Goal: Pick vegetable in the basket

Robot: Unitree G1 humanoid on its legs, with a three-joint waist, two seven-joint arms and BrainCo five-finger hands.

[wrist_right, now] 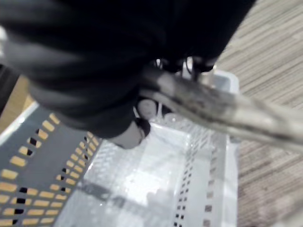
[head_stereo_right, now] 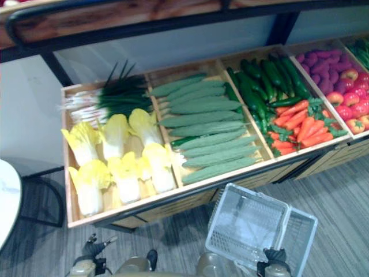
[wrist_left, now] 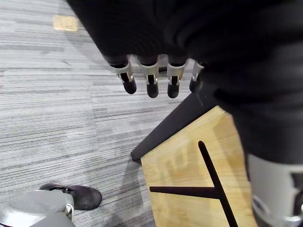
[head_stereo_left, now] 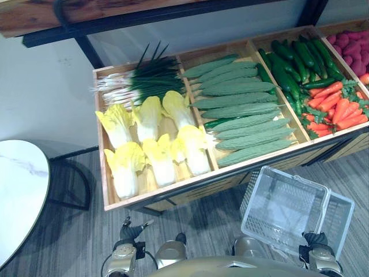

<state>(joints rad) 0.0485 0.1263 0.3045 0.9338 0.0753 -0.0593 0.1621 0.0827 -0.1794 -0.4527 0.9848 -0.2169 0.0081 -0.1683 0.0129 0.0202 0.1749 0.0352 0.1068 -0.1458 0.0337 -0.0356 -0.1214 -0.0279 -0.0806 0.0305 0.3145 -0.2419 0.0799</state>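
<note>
One white basket hangs in the right robot hand.

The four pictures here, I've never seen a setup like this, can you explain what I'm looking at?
It is a humanoid robot at a vegetable stand. Two pictures come from its head camera, looking down at a wooden stand of cabbages, green onions, ridged gourds, cucumbers and carrots. The other two come from cameras on its wrists. Its right hand curls its fingers over the handle of an empty pale basket. Its left hand hangs open beside the stand, holding nothing.
</note>
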